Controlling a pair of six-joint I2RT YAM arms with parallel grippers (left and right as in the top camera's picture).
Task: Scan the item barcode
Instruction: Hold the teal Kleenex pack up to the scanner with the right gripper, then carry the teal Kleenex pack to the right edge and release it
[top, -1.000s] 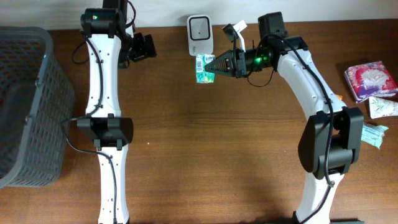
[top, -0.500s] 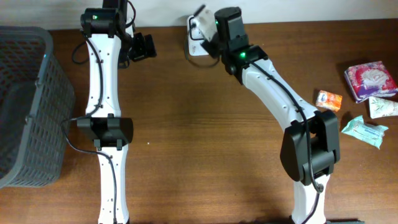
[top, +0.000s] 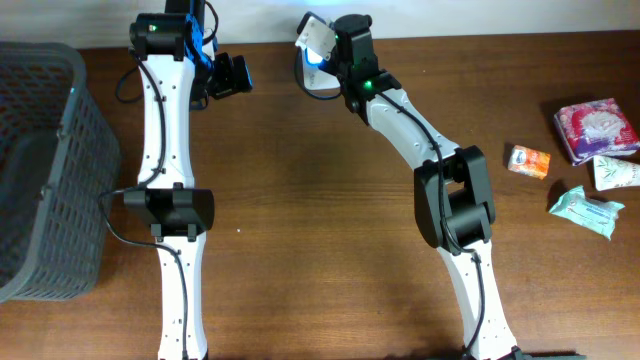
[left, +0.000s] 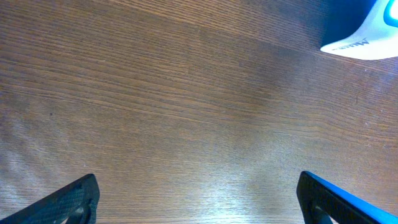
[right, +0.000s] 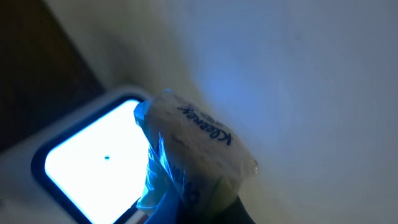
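At the scanner: the right hand (right: 191, 210) is clamped on the pack (right: 199, 149) and holds it tilted just over the scanner (right: 93, 165). The scanner's face glows blue-white right behind the pack.
Left hand: the left hand (top: 228, 76) hangs to the left of the scanner over bare bench (top: 300, 200), its fingers spread wide with nothing between them.
Step in hand: showing the barcode to the scanner, I'd say. I can't spot the code itself in any view.
Doing it well: turn the pack slowly until its printed side squarely meets the lit face. Keep it near the scanner but not touching, then hold it there a beat. The wrapper looks soft and crinkly, so the grip should be firm but not crushing, with the fingers kept off the code.
Risk: glare off the film, or too steep a tilt, could spoil the read.
Against a second ago: then the pack sat higher, just in front of the scanner, and the arm reached in from the scanner's right. Now the arm has swung round to the scanner, the pack is lowered to its face, and blue light spills on it. The left hand has not budged.
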